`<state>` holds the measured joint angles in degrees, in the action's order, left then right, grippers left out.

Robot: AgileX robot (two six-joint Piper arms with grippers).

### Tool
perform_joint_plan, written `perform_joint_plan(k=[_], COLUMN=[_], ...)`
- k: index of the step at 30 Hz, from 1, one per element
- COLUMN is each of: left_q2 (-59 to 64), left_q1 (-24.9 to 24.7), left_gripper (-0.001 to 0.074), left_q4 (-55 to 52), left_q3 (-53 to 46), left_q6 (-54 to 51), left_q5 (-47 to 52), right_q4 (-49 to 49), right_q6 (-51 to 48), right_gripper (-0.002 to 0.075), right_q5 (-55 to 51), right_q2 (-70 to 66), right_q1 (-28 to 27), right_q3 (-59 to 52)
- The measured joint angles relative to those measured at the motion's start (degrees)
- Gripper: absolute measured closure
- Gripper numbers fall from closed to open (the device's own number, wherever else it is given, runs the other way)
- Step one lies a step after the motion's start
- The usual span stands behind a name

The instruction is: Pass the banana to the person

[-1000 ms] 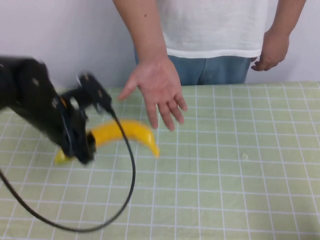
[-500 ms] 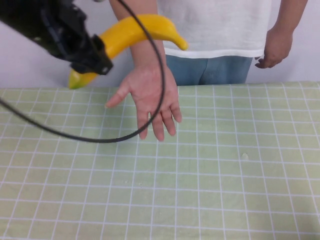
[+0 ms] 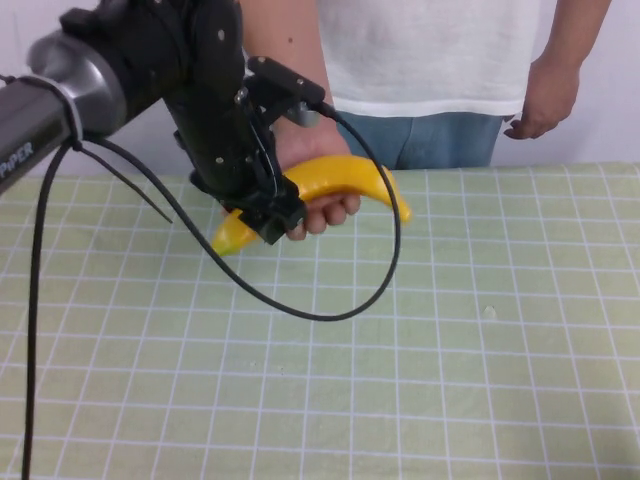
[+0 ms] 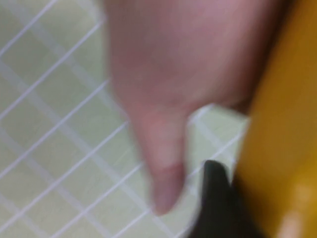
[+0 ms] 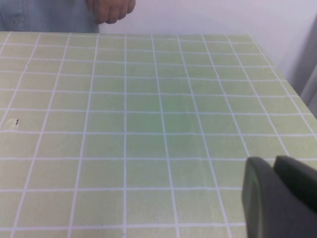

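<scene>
The yellow banana (image 3: 345,178) is held in my left gripper (image 3: 268,215), which is shut on it near its left end, above the far side of the table. The person (image 3: 430,50), in a white T-shirt and jeans, stands behind the table. Their hand (image 3: 322,214) is under the banana with the fingers curled up around it. In the left wrist view the banana (image 4: 285,119) fills one side, with the person's hand (image 4: 168,89) right beside it and one black fingertip (image 4: 214,193) against the fruit. My right gripper (image 5: 270,161) is shut and empty, low over the table.
The table is covered by a green checked cloth (image 3: 450,350). My left arm's black cable (image 3: 330,312) loops down over the cloth. The person's other hand (image 3: 545,100) hangs at the far edge and also shows in the right wrist view (image 5: 111,10).
My left arm lifted the banana it already held, swung it high, then brought it down into the person's open hand. The person's fingers have curled around the banana.
</scene>
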<state>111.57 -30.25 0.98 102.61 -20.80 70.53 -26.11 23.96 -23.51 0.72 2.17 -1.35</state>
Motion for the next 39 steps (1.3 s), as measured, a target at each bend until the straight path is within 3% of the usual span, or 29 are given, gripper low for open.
perform_joint_plan(k=[4,13,15,17,20,22,27,32,39], left_q2=[0.4,-4.8,-7.6,-10.7,-16.7,-21.4,-33.6,-48.2,-71.3], left_q1=[0.0,-0.1,-0.1,-0.1,-0.1,-0.1,-0.1,-0.1,-0.1], left_gripper=[0.0213,0.0175,0.0208,0.0300,0.0565,0.0661,0.0722,0.0732,0.0733], left_q4=[-2.5,-2.9,-2.9,-2.9,-2.4,-1.0,0.3,1.0,4.2], left_q3=[0.0,1.6,1.7,1.8,1.2,-1.0,-11.5,-27.5,-51.5], left_q6=[3.7,4.3,4.9,5.9,6.8,6.9,8.7,11.5,12.7], left_q5=[0.5,0.7,0.7,0.7,0.7,0.7,0.9,0.8,-6.5], right_q4=[0.0,0.0,0.0,0.0,0.0,0.0,0.0,0.0,0.0], right_q6=[0.0,0.0,0.0,0.0,0.0,0.0,0.0,0.0,0.0], right_gripper=[0.0733,0.0733,0.0733,0.0733,0.0733,0.0733,0.0733,0.0733,0.0733], right_q5=[0.0,0.0,0.0,0.0,0.0,0.0,0.0,0.0,0.0], right_q2=[0.0,0.0,0.0,0.0,0.0,0.0,0.0,0.0,0.0], right_q1=[0.0,0.0,0.0,0.0,0.0,0.0,0.0,0.0,0.0], right_q3=[0.0,0.0,0.0,0.0,0.0,0.0,0.0,0.0,0.0])
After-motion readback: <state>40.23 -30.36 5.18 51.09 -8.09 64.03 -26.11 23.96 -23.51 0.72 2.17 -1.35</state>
